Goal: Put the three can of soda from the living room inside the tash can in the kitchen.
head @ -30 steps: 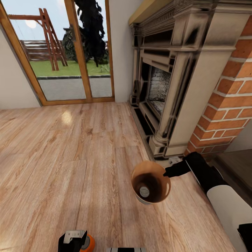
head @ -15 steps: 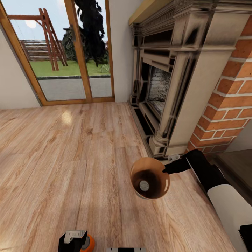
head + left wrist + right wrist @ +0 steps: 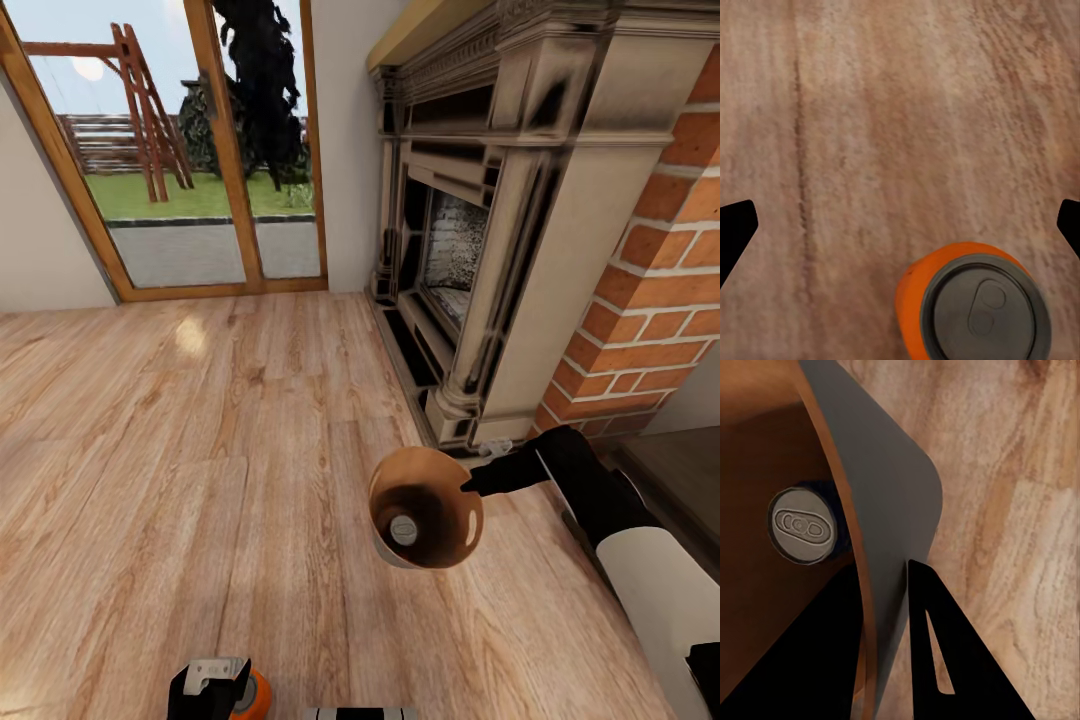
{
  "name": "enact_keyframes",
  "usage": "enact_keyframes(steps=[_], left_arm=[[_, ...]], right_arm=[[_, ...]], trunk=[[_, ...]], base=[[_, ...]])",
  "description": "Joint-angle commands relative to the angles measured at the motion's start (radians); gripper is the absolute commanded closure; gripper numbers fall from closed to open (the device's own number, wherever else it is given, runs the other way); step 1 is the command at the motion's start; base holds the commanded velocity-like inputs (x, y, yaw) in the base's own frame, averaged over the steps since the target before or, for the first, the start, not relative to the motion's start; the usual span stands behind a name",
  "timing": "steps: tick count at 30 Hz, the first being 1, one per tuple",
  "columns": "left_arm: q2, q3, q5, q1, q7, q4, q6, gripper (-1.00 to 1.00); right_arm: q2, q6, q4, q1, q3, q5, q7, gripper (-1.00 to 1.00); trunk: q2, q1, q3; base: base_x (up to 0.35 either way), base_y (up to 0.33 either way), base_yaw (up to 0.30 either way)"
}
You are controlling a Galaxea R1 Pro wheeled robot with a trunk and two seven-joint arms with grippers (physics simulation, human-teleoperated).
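Note:
My right gripper [image 3: 468, 487] is shut on the rim of the tash can [image 3: 440, 485], a grey bucket with a brown inside, held above the wood floor in front of the fireplace. One can of soda [image 3: 404, 528] stands inside it, its grey top [image 3: 802, 523] showing past the grey wall [image 3: 889, 502]. One right finger [image 3: 945, 660] lies outside the wall. At the head view's bottom edge my left gripper [image 3: 212, 690] hovers by an orange can of soda [image 3: 256, 694]. The wrist view shows that can [image 3: 975, 304] upright, with the left gripper [image 3: 900, 232] open wide around it.
A stone and brick fireplace [image 3: 500, 250] rises close on the right, its base edge [image 3: 440, 420] just beyond the bucket. Glass patio doors [image 3: 180, 150] stand at the far wall. Light wood floor [image 3: 200, 420] stretches to the left and ahead.
My right arm has shifted the tash can a little to the left and farther from me. The left gripper and the orange can have stayed put.

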Motion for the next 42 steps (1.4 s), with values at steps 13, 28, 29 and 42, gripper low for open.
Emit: enact_keyframes(steps=[13, 28, 29, 42], left_arm=[[-0.003, -0.013, 0.0, 0.0, 0.0, -0.005, 0.001, -1.0], [-0.003, -0.016, 0.0, 0.001, 0.0, -0.008, 0.001, -1.0], [-0.003, -0.016, 0.0, 0.001, 0.0, -0.008, 0.001, -1.0], [-0.004, -0.018, 0.0, 0.001, 0.001, -0.007, 0.003, -1.0]], right_arm=[[-0.001, -0.042, -0.009, 0.0, -0.001, -0.026, 0.024, 1.0], [-0.003, -0.217, -0.009, 0.05, -0.121, -0.025, 0.124, 1.0], [-0.003, -0.218, -0.01, 0.053, -0.123, -0.025, 0.125, 1.0], [0.0, -0.244, -0.008, 0.086, -0.128, -0.025, 0.124, 1.0]], trunk=[[0.0, 0.0, 0.0], [0.0, 0.0, 0.0], [0.0, 0.0, 0.0], [0.0, 0.0, 0.0]], base=[[0.0, 0.0, 0.0], [0.0, 0.0, 0.0], [0.0, 0.0, 0.0], [0.0, 0.0, 0.0]])
